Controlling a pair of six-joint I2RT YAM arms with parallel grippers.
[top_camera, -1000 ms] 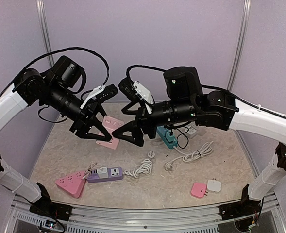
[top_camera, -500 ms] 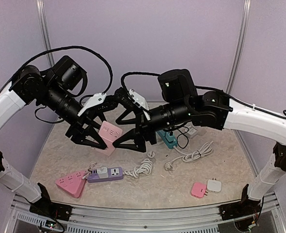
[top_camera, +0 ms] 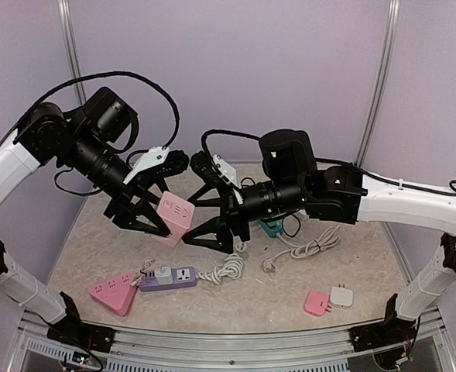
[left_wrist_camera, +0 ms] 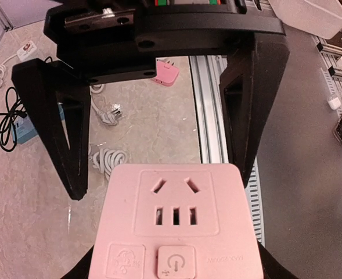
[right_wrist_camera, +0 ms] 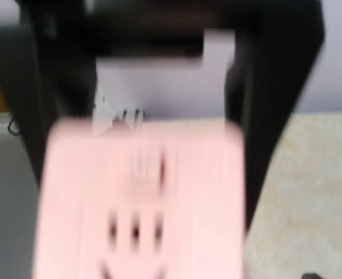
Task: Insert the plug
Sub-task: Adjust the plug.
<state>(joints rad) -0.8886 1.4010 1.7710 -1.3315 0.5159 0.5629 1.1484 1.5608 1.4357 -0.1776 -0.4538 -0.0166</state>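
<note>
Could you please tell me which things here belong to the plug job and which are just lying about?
In the job: pink socket, held in the left claw; open right claw facing it. Which plug goes in, I cannot tell.

Lying about: purple power strip, pink triangular strip, teal strip, white coiled cable, small pink adapter, small white adapter.

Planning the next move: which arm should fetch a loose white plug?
Right, probably: the right gripper is open, empty and nearer the white plug, while the left gripper holds the pink square plastic socket block.

Pink socket block (top_camera: 175,214), purple power strip (top_camera: 178,277), teal outlet bar (top_camera: 270,228)
</note>
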